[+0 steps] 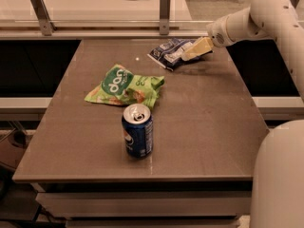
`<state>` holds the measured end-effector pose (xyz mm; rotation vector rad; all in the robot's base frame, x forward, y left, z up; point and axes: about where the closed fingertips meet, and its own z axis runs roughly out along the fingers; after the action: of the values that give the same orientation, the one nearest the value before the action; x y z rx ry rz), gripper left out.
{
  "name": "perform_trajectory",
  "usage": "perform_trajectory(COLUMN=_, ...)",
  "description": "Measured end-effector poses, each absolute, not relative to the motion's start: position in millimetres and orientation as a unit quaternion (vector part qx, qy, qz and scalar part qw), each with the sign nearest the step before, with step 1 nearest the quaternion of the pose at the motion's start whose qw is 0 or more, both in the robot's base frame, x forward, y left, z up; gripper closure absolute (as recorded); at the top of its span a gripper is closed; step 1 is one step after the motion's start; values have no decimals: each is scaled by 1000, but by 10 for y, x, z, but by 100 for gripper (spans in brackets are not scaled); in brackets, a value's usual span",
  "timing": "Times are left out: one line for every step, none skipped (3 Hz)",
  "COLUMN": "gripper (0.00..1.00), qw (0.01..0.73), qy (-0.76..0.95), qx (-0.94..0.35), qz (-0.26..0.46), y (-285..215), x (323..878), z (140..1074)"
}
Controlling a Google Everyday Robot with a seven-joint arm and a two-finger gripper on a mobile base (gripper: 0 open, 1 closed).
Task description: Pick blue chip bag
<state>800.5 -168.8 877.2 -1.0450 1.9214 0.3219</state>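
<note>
Where the end effector overlaps the blue chip bag, its grip is unclear.

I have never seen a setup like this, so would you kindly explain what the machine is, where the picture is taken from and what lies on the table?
This is a single camera view looking down on a brown table; where the camera is mounted is not known. The white jointed tube at upper right is the robot's arm. It ends in the gripper, the pale yellow grasping part, which reaches the right edge of the blue chip bag lying at the table's far side. Whether it grips the bag cannot be told. Nearer the middle lies a green chip bag, and in front of that stands an upright blue soda can.
</note>
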Motion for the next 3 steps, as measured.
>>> perform_trajectory(gripper=0, qw=458, qy=780, qx=-404, qz=138, y=-1708, x=8150, z=8644)
perform_trajectory(gripper=0, qw=465, qy=776, qx=-398, qz=150, y=-1649, x=8250, z=8573)
perform_trajectory(gripper=18, qw=472, qy=766, qx=-404, qz=163, y=-1539, x=8313, z=8532)
